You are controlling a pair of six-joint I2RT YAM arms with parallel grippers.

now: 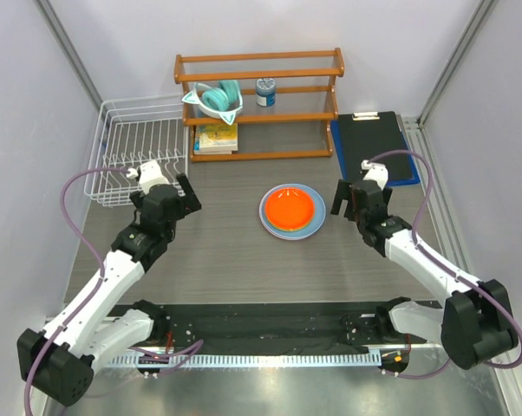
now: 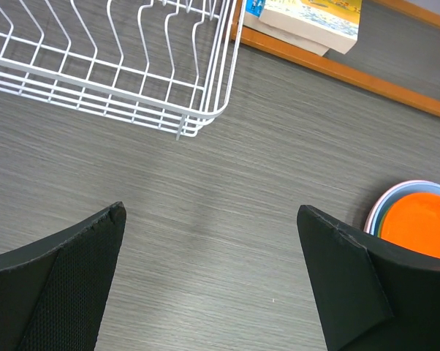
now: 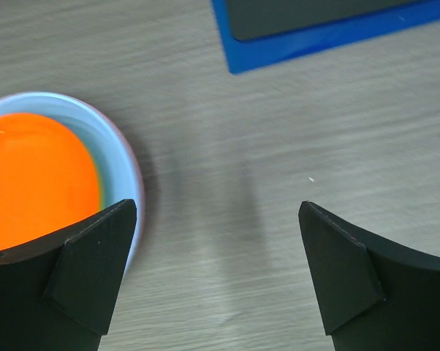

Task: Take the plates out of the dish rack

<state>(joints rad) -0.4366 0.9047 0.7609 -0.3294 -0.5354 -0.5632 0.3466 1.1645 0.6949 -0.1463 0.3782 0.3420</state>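
Several round, smooth plastic plates (image 1: 291,211) lie nested in one flat stack near the middle of the grey wood-grain table (image 1: 226,260). The glossy orange plate (image 1: 291,208) is on top. A thin lime-green rim (image 2: 377,225) shows under it, and the wider light blue plate (image 3: 107,139) rings them both.

At about 10 o'clock from the stack and well apart from it, the white wire dish rack (image 1: 144,130) sits at the table's far left. It is a rectangular basket with rounded corners, and no plates stand between its rows of upright tines.

The left gripper (image 2: 210,212) hovers over bare table between the rack and the stack. Its two black wedge-shaped fingers are spread wide and grasp nothing. The right gripper (image 3: 216,208) hangs at 3 o'clock of the stack, also released, with one finger just beside the blue rim.

At 12 o'clock from the stack stands an orange-brown wooden shelf (image 1: 259,78) of slatted rails. It carries a teal bowl with pointed ears (image 1: 216,97), a small cylindrical can (image 1: 265,91) and some flat books (image 1: 216,139) on the lowest level. At 2 o'clock a blue clipboard (image 1: 374,147) with a dark sheet lies flat.
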